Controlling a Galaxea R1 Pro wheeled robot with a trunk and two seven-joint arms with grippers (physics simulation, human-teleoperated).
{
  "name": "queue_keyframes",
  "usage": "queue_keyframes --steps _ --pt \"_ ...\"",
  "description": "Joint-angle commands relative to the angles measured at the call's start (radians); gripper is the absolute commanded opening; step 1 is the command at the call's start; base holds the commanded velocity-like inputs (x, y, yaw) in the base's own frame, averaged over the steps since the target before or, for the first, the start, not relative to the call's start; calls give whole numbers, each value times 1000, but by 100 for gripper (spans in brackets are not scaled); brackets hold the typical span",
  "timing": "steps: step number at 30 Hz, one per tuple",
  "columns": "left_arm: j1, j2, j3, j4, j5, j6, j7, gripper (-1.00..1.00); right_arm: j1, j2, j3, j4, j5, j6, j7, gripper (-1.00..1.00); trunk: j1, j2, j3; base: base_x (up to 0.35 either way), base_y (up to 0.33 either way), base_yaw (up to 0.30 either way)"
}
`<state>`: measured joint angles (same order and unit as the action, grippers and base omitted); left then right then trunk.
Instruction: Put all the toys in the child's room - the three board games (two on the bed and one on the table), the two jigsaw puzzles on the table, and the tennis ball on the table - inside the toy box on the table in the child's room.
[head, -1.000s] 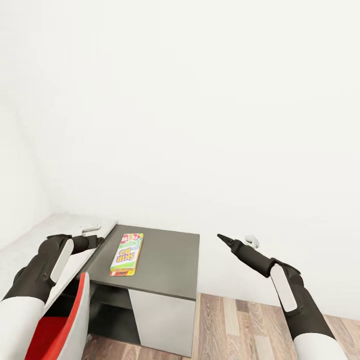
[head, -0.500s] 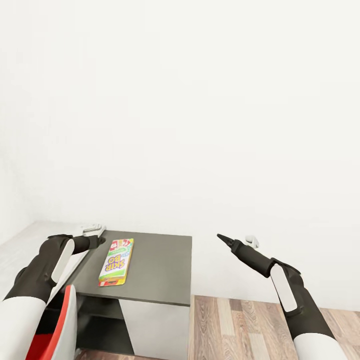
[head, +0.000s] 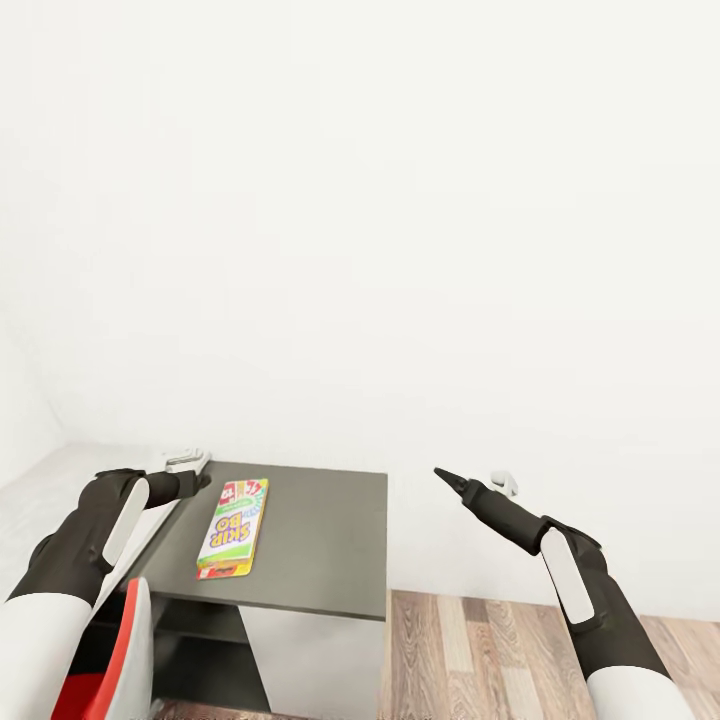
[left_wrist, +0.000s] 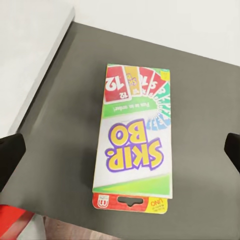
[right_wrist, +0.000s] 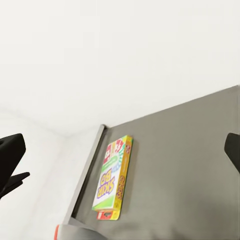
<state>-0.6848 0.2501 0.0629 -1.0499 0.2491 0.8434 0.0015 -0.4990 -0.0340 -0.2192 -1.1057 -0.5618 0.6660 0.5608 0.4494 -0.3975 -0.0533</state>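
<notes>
A board game (head: 232, 528), a flat Skip-Bo box with a green, white and red lid, lies on the dark grey part of the table (head: 320, 530). My left gripper (head: 188, 464) hovers open over the table's seam, just left of the box's far end. In the left wrist view the board game (left_wrist: 134, 150) lies below and between the spread fingertips (left_wrist: 10, 156) of the left gripper (left_wrist: 120, 152). My right gripper (head: 470, 478) is open in the air beyond the table's right edge, and in its wrist view the board game (right_wrist: 114, 179) shows far off.
The pale table top (head: 40, 490) joins the dark one at the left. A red-and-white chair (head: 120, 660) stands at the bottom left under my left arm. Wood-plank floor (head: 480, 650) lies right of the table. A plain white wall rises behind.
The whole view has shifted: table and box now sit further left in the picture and the chair lower, so the camera moved. Both arms keep the same pose.
</notes>
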Motion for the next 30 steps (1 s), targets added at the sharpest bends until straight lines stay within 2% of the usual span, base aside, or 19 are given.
queue_keyframes --steps 1,21,30 --pt "-1 0 1 -1 3 5 0 100 -1 0 -2 0 -4 7 1 100 1 -2 -4 6 0 0" --pt "-1 0 0 -1 4 5 0 100 -1 0 -2 0 -5 9 -2 100 1 -2 -37 59 0 0" --pt "-1 0 0 -1 3 5 0 100 -1 0 -2 0 -6 9 -3 100 1 -2 -52 221 0 0"
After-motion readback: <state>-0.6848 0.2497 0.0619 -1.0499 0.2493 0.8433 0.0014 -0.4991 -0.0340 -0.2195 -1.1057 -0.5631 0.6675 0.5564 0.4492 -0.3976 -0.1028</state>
